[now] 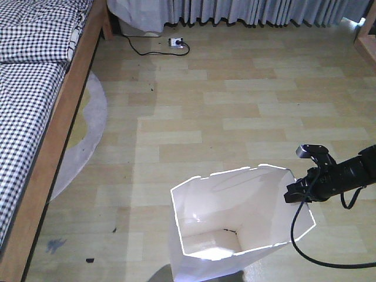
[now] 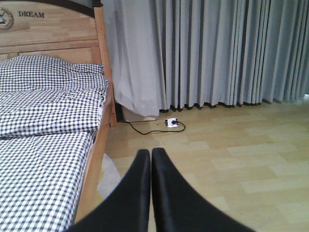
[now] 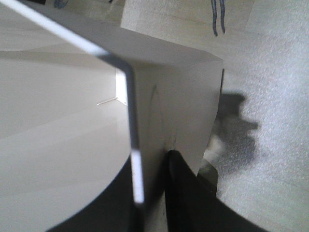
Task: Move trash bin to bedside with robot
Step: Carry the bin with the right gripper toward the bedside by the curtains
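Observation:
The white trash bin (image 1: 235,211) hangs tilted above the wooden floor at the bottom centre of the front view, its cream inside showing. My right gripper (image 1: 294,194) reaches in from the right and is shut on the bin's right rim. In the right wrist view the bin wall (image 3: 178,96) runs between the jaws of the right gripper (image 3: 149,193), one finger inside and one outside. The bedside (image 1: 59,135), a light-brown frame under checked bedding, runs along the left, well apart from the bin. My left gripper (image 2: 147,153) is shut on nothing and points toward the grey curtains.
A round grey rug (image 1: 91,117) lies partly under the bed. A power strip with a black cable (image 1: 175,42) sits by the grey curtains (image 1: 252,12). Wooden furniture (image 1: 367,41) shows at the top right. A black cable (image 1: 305,249) trails from the right arm.

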`<state>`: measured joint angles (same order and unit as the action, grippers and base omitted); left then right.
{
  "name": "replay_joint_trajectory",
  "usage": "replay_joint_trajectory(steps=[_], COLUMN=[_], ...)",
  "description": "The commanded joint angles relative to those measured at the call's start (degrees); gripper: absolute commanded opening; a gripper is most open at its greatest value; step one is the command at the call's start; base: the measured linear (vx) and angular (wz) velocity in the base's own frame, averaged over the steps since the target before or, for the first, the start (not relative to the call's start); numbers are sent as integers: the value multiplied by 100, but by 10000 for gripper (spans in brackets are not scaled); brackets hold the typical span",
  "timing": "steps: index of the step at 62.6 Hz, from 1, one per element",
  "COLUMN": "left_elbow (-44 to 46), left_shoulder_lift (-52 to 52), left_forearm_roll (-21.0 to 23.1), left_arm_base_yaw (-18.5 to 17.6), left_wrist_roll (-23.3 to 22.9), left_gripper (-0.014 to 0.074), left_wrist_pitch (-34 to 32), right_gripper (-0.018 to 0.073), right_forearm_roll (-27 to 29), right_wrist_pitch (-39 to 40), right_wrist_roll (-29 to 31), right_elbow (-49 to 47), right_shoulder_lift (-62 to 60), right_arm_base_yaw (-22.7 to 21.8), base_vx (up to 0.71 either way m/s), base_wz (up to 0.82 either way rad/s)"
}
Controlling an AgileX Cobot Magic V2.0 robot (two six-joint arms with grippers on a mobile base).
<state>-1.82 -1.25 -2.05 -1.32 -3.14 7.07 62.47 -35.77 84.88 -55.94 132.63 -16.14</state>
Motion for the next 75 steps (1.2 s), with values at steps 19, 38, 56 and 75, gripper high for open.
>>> replay_joint_trajectory(steps=[19, 38, 56, 75], left_elbow=[138, 138, 138, 138], left_shoulder_lift=[-31, -31, -31, -31], left_forearm_roll=[12, 12, 12, 12], left_arm_base_yaw=[-3, -3, -3, -3], left_wrist_roll=[-25, -25, -25, -25], left_gripper=[-6, -6, -6, -6], left_wrist_pitch=[-418, -418, -418, -418], right_gripper=[-2, -2, -2, -2], right_forearm_roll=[375, 375, 375, 375], right_wrist_pitch=[-1122, -1122, -1122, -1127], right_wrist_roll=[-80, -80, -80, -80], right_elbow=[-58, -58, -58, -58], right_shoulder_lift=[-413, -413, -413, -413], right_arm_base_yaw=[-27, -27, -27, -27], base_vx=[28, 30, 31, 32], base_wz=[-4, -3, 0, 2])
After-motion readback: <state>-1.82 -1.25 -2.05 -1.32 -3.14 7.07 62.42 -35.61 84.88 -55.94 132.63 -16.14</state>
